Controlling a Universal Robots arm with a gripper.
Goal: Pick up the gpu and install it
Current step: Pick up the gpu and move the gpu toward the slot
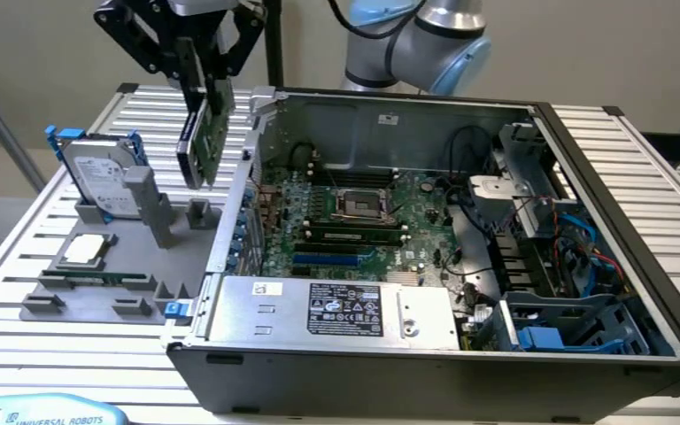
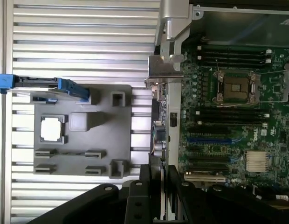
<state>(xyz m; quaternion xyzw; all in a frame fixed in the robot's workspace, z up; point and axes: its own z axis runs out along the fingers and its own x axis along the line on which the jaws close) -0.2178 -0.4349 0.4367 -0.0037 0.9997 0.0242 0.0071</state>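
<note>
"UNIVERSAL ROBOTS": that's one bit of writing I can read from here, on the pale blue object (image 1: 45, 413) at the near edge of the slatted worktop (image 1: 623, 150). The power supply (image 1: 328, 310) in the open computer case (image 1: 435, 376) carries a black label with white print, too fine to make out, and a small white sticker beside it.

Now the gpu (image 1: 203, 133). It's up in the air, hanging on edge, with the black jaws pinching its upper end from both faces. The card hangs straight below them, just outside the case wall on the exterior view's left. That puts it between the wall and the hard drive (image 1: 98, 173) standing in its blue frame.

From the wrist view the card is edge-on, its silver bracket (image 2: 170, 28) at the end away from the jaws, running alongside the green motherboard (image 2: 228, 116). Underneath, the grey holder (image 1: 104, 288) sits on the worktop, a processor (image 1: 86, 251) lying in its square pocket.
</note>
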